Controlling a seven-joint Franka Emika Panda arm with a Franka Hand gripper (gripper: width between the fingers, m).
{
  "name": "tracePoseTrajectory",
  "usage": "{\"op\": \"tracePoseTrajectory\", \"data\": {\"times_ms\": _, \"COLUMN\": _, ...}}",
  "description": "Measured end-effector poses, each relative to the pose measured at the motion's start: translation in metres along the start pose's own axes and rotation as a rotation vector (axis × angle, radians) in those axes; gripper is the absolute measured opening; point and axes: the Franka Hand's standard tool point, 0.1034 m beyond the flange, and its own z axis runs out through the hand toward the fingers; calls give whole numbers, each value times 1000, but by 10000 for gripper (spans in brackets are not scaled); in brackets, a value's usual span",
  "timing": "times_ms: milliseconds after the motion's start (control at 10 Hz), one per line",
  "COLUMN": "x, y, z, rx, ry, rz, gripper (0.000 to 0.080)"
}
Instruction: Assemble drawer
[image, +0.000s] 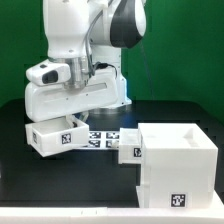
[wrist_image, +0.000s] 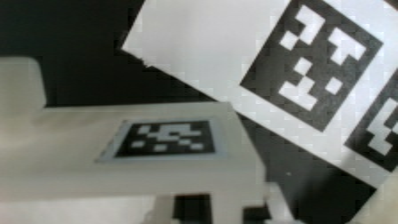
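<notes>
The drawer (image: 55, 138), a small white open-topped box with a tag on its face, sits on the black table at the exterior view's left. My gripper (image: 76, 121) reaches down from above onto its rear wall and looks shut on that wall. In the wrist view the drawer's tag (wrist_image: 169, 138) lies close below, and the blurred fingers of the gripper (wrist_image: 222, 208) stand close together at the picture's edge. A second small white tagged box (image: 129, 149) sits against the left side of the large white casing (image: 178, 165).
The marker board (image: 100, 137) lies flat between the drawer and the casing, and it also shows in the wrist view (wrist_image: 267, 55). The robot's white base (image: 80, 95) stands well back, to the right of the drawer. The table's front edge runs along the bottom.
</notes>
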Motion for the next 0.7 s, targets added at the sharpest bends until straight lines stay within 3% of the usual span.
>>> {"op": "tracePoseTrajectory", "data": {"times_ms": 200, "x": 3, "y": 3, "z": 1, "rx": -1, "ry": 1, "rz": -78, "gripper": 38}}
{"op": "tracePoseTrajectory", "data": {"times_ms": 300, "x": 13, "y": 8, "z": 5, "rx": 2, "ry": 4, "rz": -189, "gripper": 38}}
{"op": "tracePoseTrajectory", "data": {"times_ms": 500, "x": 49, "y": 6, "z": 11, "rx": 81, "ry": -32, "rz": -313, "gripper": 38}}
{"op": "tracePoseTrajectory", "data": {"times_ms": 600, "x": 65, "y": 5, "z": 7, "rx": 85, "ry": -28, "rz": -352, "gripper": 38}}
{"op": "tracePoseTrajectory", "data": {"times_ms": 700, "x": 63, "y": 7, "z": 8, "rx": 82, "ry": -28, "rz": -345, "gripper": 38}}
